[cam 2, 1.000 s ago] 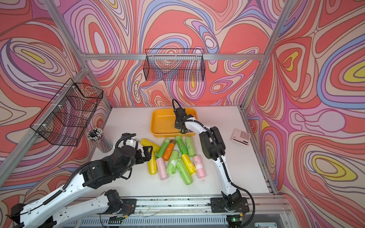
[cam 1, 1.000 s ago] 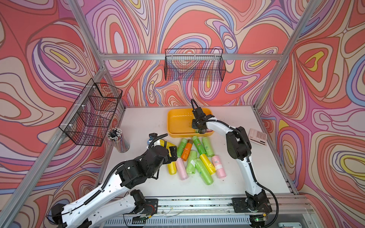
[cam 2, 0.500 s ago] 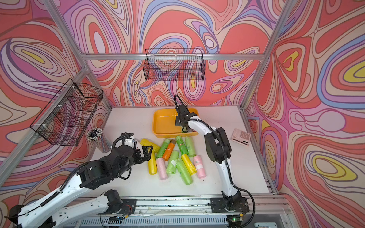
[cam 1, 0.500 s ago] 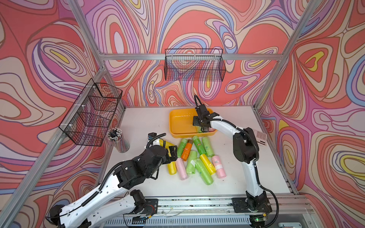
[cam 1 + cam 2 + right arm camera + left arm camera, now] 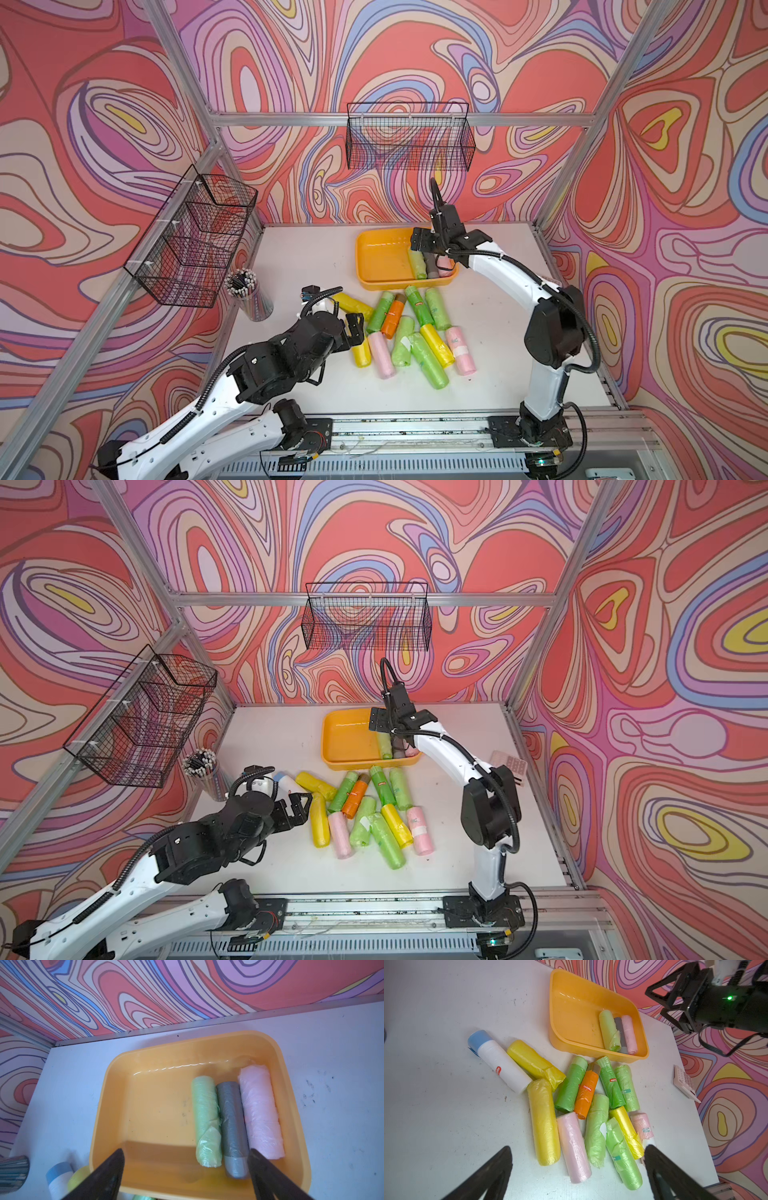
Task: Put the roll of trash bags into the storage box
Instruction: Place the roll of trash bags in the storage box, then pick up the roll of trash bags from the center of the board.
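With its jaws spread wide and empty above the storage box [image 5: 153, 1109], the right gripper [image 5: 186, 1150] should lift straight up (no sideways sweep against the rim). The green roll [image 5: 205, 1118], grey roll [image 5: 232, 1126] and pink roll [image 5: 259, 1111] lie side by side in the box just below it. The left gripper [image 5: 577, 1148], open too, hovers over the loose rolls [image 5: 596, 1122] on the surface.

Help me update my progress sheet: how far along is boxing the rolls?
Done: a light green roll, a grey roll and a pink roll lie side by side in the storage box. In hand: nothing; jaws on the right arm stand open above the box, those on the left arm open too. Left: about a dozen loose rolls beside the box.
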Tool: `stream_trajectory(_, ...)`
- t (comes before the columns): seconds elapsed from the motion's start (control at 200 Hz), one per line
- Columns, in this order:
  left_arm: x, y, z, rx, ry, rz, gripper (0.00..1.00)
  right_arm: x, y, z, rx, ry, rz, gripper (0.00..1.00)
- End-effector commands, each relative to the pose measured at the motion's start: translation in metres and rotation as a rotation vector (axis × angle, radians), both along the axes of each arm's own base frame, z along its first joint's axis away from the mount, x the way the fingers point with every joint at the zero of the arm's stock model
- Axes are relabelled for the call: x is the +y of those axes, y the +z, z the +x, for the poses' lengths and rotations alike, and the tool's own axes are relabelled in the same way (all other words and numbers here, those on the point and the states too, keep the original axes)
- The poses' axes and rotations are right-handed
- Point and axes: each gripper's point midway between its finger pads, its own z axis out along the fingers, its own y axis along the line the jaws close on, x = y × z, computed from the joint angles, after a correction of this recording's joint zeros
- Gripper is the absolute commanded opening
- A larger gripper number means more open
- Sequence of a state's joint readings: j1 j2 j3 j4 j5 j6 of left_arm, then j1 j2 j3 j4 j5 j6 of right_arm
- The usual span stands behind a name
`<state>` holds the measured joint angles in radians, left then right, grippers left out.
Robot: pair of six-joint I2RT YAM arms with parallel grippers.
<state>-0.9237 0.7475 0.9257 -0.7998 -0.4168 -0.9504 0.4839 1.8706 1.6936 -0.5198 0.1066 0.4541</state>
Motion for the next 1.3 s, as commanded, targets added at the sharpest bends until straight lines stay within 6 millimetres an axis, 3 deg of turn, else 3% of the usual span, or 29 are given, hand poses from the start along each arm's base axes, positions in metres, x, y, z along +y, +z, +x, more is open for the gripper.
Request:
stream_trajectory(0.0, 0.010, -0.008, -0.003, 0.022, 0.023, 0.062, 1.00, -0.003, 0.027, -0.026, -0.039, 0.040, 0.071, 0.95)
stream_trajectory(0.12, 0.008, -0.019, -0.002, 0.049, 0.026, 0.081, 1.00, -0.009, 0.050, -0.057, -0.075, 0.076, 0.139, 0.95)
stream_trajectory(0.23, 0.003, -0.029, -0.001, 0.076, 0.015, 0.095, 1.00, -0.011, 0.054, -0.088, -0.061, 0.124, 0.189, 0.94)
stream_trajectory(0.361, -0.001, -0.040, -0.003, 0.111, -0.002, 0.118, 1.00, -0.016, 0.046, -0.128, -0.023, 0.182, 0.243, 0.93)
stream_trajectory(0.516, 0.008, -0.056, -0.006, 0.161, 0.049, 0.145, 1.00, -0.033, 0.036, -0.176, 0.011, 0.204, 0.277, 0.93)
stream_trajectory(0.706, 0.002, -0.081, -0.011, 0.267, 0.047, 0.192, 1.00, -0.040, 0.014, -0.222, 0.049, 0.233, 0.391, 0.92)
stream_trajectory(0.961, -0.015, -0.111, -0.013, 0.316, -0.010, 0.181, 0.97, -0.049, -0.001, -0.253, 0.062, 0.238, 0.457, 0.92)
stream_trajectory(1.292, -0.007, -0.164, -0.026, 0.392, -0.001, 0.206, 0.90, -0.051, -0.027, -0.272, 0.129, 0.280, 0.417, 0.92)
